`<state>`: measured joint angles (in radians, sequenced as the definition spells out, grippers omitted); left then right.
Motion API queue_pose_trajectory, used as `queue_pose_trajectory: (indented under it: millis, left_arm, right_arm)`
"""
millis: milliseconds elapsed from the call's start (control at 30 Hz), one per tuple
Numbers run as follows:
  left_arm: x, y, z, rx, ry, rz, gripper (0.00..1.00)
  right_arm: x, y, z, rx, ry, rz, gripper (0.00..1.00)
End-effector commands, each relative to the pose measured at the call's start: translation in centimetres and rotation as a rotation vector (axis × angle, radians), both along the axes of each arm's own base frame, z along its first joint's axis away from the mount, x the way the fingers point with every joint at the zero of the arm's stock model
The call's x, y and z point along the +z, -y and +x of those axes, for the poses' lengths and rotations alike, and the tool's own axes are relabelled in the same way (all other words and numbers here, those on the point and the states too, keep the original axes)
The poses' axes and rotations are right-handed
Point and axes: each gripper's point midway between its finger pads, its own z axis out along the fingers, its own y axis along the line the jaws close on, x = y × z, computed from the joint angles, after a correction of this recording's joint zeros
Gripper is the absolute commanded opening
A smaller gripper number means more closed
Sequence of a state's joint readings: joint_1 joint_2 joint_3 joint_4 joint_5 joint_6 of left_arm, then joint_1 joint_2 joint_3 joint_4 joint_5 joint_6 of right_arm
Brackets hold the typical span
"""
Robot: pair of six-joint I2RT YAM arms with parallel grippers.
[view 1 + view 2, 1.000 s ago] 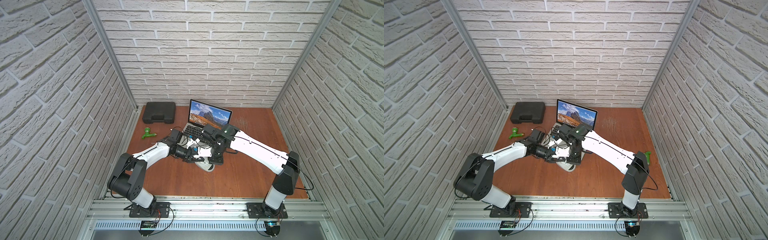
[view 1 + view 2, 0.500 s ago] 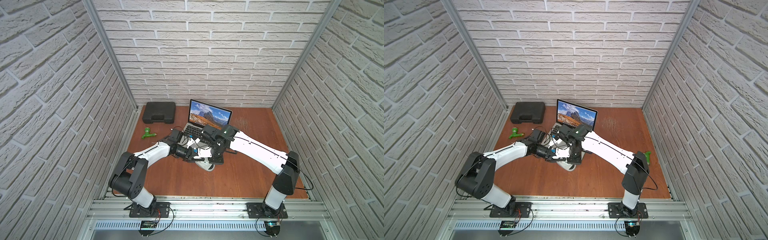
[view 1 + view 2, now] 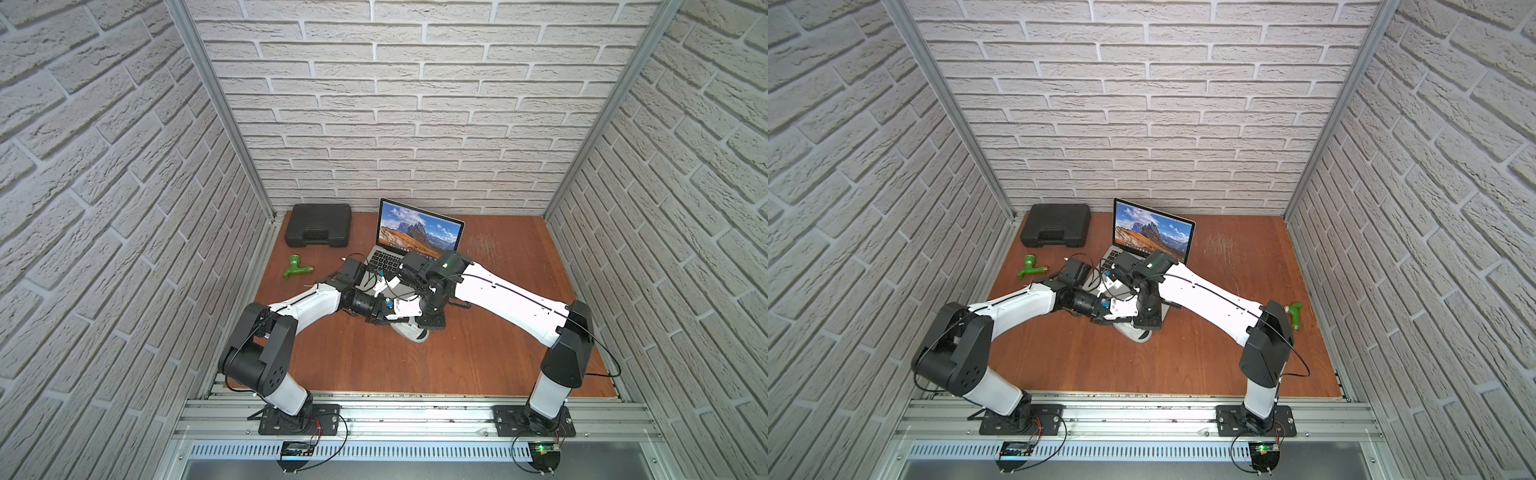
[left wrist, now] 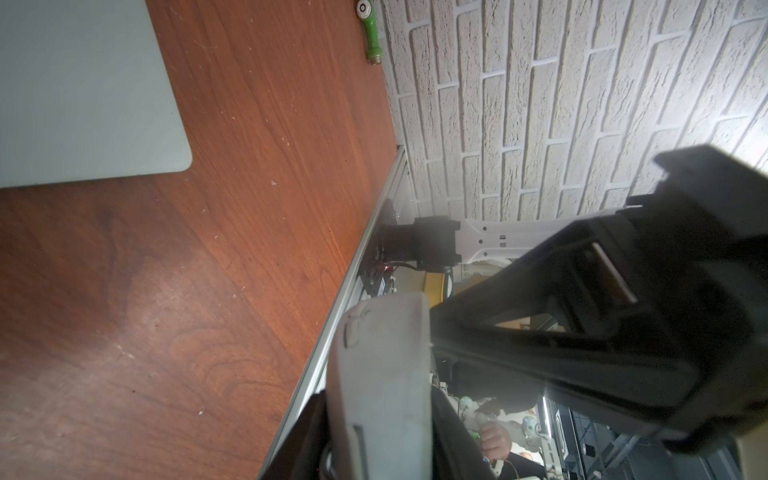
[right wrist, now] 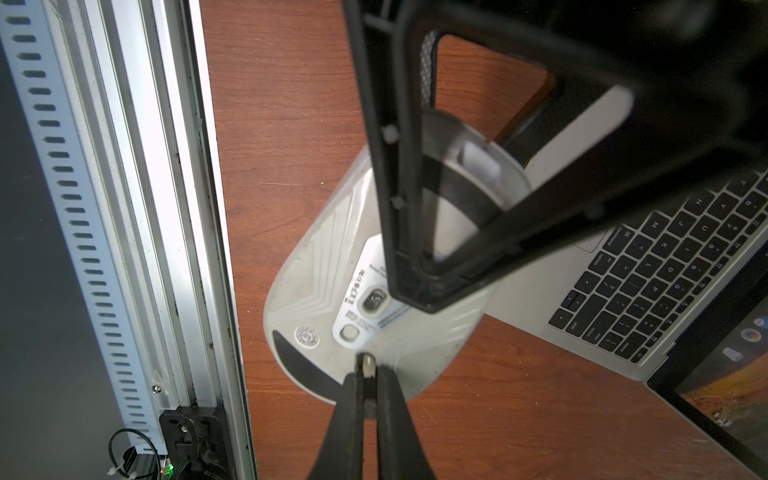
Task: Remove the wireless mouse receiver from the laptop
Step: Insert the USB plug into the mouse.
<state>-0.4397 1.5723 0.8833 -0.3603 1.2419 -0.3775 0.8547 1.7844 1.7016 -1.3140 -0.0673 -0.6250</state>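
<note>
The laptop sits back-centre on the table — a tool case left of it by the rear wall, a tap before the case. The mouse is just before the laptop; another tap far right.

Laptop silver-grey, keys black; mouse grey-white; table reddish woodgrain.

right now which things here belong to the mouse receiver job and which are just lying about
In the job: wireless mouse receiver, pinched in the right fingers; laptop; mouse, in the left fingers.
Lying about: black case; green fitting; second green fitting.
</note>
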Motion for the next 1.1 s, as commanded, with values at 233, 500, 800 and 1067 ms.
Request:
queue_pose_trajectory:
  millis: [233,500,800,1067]
  left_arm:
    - [3.5,0.8,-0.6,-0.071,0.042,-0.134,0.0]
    - [3.6,0.9,-0.4,-0.067,0.048,-0.132,0.0]
    - [3.9,1.3,1.0,-0.032,0.083,-0.132,0.0]
    - [4.7,1.8,2.7,0.024,0.132,-0.145,0.0]
  right_arm:
    - [0.2,-0.8,1.1,0.006,0.065,0.033,0.31]
    - [4.3,-0.4,0.7,-0.006,0.137,0.139,0.63]
    - [15.0,2.9,4.8,-0.527,0.213,0.774,0.81]
    - [9.9,5.0,6.9,-1.085,-0.409,1.075,0.88]
